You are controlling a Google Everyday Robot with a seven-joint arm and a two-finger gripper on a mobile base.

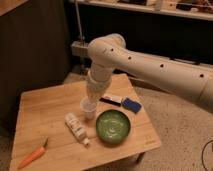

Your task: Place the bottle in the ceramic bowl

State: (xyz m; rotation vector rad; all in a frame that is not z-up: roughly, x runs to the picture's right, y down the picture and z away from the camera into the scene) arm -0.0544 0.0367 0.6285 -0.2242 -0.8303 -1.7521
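Note:
The bottle [76, 127] lies on its side on the wooden table [45, 115], white with a printed label, its narrow cap pointing to the front right. The ceramic bowl [113, 126], green with a pale pattern inside, sits just right of the bottle with nothing in it. My white arm reaches in from the right and bends down over the table. Its gripper [94, 98] hangs at the back of the table, above and slightly behind a small white cup [88, 108], and up and to the right of the bottle.
A blue sponge [131, 104] and a flat black-and-white item [111, 100] lie behind the bowl. A carrot [32, 156] rests near the table's front left corner. A metal post [79, 30] stands behind the table, with dark walls and shelving beyond.

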